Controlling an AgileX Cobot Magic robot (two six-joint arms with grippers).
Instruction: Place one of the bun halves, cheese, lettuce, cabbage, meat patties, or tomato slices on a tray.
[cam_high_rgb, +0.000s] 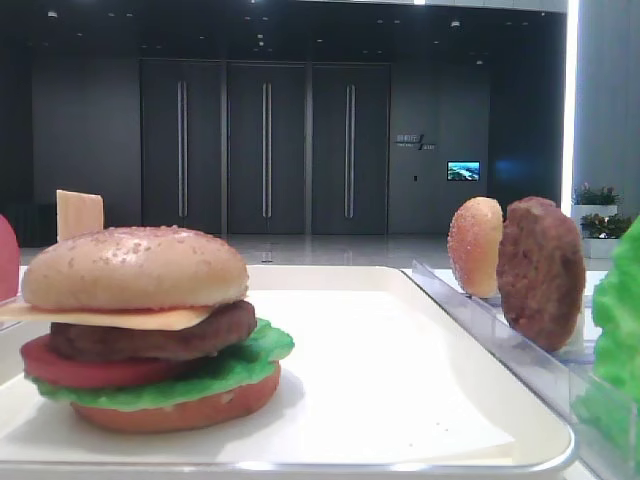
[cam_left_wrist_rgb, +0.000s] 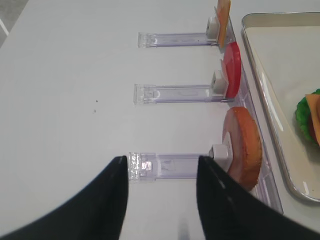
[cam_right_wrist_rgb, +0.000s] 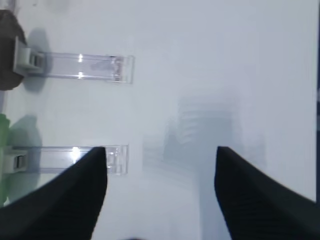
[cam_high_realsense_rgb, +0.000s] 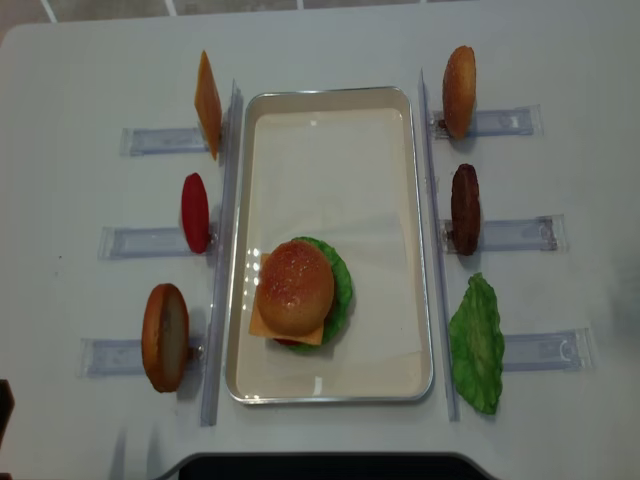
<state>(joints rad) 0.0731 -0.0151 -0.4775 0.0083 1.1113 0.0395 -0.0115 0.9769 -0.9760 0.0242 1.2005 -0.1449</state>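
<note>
Exterior high realsense view: the tray (cam_high_realsense_rgb: 331, 245) lies mid-desk (cam_high_realsense_rgb: 80, 80), and on it sits a stacked burger, its pale speckled bun top (cam_high_realsense_rgb: 296, 287) covering all but the edges of a cheese slice (cam_high_realsense_rgb: 262, 322) and lettuce (cam_high_realsense_rgb: 340, 290); patty and tomato under it show only in the low front view. Neither arm appears here. In the right wrist view the right hand (cam_right_wrist_rgb: 161, 165) hovers over bare desk with its fingers spread wide, holding nothing; the picture is blurred, and a dark patty (cam_right_wrist_rgb: 7, 50) and green leaf (cam_right_wrist_rgb: 3, 145) are cut off at its left edge. The left hand (cam_left_wrist_rgb: 160, 172) is about half open and empty, above a clear holder (cam_left_wrist_rgb: 170, 166) beside an orange bun (cam_left_wrist_rgb: 243, 146).
</note>
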